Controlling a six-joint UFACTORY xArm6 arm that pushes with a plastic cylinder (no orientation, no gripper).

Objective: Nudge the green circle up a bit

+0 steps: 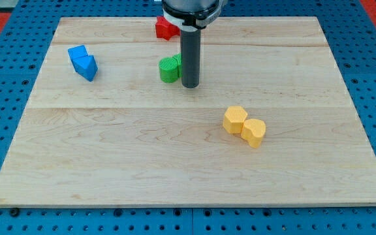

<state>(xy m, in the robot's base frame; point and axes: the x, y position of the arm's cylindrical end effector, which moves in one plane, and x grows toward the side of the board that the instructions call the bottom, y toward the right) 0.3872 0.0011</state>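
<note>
The green circle [169,69] sits on the wooden board [109,143] a little above and left of its middle. A second green block lies at its right and is mostly hidden behind my rod. My tip [189,85] rests on the board just right of and slightly below the green blocks, close to them; I cannot tell whether it touches them.
A red block [165,28] sits near the view's top, partly hidden by the arm. Two blue blocks [83,62] lie at the upper left. Two yellow blocks [244,126] lie right of centre.
</note>
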